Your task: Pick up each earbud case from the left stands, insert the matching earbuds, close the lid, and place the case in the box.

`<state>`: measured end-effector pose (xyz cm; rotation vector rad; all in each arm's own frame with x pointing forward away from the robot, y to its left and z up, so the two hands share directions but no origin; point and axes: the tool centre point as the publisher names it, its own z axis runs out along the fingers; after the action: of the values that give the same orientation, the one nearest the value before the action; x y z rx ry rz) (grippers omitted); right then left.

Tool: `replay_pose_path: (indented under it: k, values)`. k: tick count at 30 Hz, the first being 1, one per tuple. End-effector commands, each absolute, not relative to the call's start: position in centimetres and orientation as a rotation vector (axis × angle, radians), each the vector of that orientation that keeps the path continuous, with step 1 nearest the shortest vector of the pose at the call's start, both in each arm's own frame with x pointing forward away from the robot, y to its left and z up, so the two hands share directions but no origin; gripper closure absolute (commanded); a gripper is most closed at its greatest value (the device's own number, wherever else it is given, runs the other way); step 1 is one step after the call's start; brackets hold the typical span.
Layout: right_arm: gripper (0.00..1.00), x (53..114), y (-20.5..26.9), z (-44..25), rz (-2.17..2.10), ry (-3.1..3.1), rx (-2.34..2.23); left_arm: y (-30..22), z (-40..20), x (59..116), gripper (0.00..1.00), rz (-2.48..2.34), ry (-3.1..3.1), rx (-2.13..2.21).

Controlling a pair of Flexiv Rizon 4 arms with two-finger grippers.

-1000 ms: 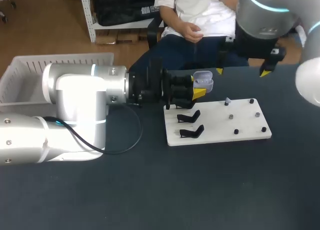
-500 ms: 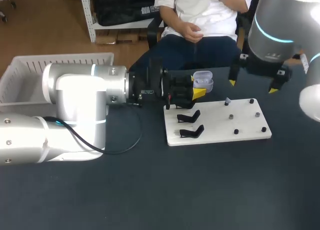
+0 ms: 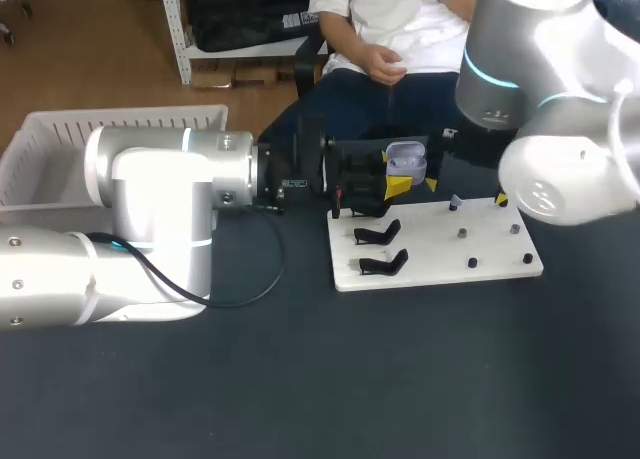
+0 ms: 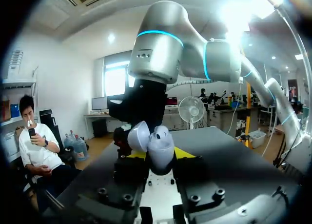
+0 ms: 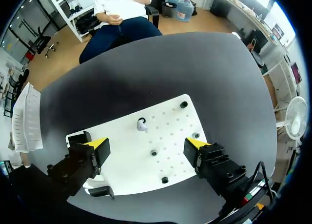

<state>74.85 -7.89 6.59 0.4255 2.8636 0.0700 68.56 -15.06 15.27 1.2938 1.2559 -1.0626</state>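
The lid-up case [image 4: 158, 142] is clamped in the left tool [image 4: 156, 156] above the board's [image 5: 171, 117] far edge. The right tool [image 5: 146, 146] is coming down, fingers [image 5: 99, 146] spread, over the board near its earbud [image 5: 142, 126].

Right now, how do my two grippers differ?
The left gripper is shut on the open case; the right gripper is open and empty. The left gripper points sideways, roughly level; the right gripper points straight down over the white board. Both have yellow tips.
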Motion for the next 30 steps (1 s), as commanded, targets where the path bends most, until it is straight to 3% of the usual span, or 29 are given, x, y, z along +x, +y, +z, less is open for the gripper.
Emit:
replay_pose_path:
  k: [1,16,18,22,25,27,30]
  values:
    - [0.0,75.6,-7.1,5.0,0.081,2.87,0.454,-15.1,15.1,68.3,1.0,-1.054,1.252,1.284]
    - [0.0,75.1,-7.9,3.8,0.189,2.797,0.611,-15.1,15.1,68.3,1.0,-1.054,1.252,1.284]
    - [0.05,75.3,-7.6,3.8,0.182,2.808,0.59,-15.1,15.1,68.3,1.0,-1.054,1.252,1.284]
    - [0.05,75.6,-7.0,3.8,0.151,2.819,0.547,-15.1,15.1,68.3,1.0,-1.054,1.252,1.284]
    - [0.1,75.7,-6.8,3.7,0.151,2.822,0.54,-15.1,15.1,68.3,1.0,-1.054,1.252,1.284]
    - [0.31,75.8,-6.7,3.6,0.163,2.823,0.544,-15.1,15.1,68.3,1.0,-1.054,1.252,1.284]
    - [0.4,75.9,-6.7,3.4,0.165,2.826,0.544,-15.1,15.1,68.3,1.0,-1.054,1.252,1.284]
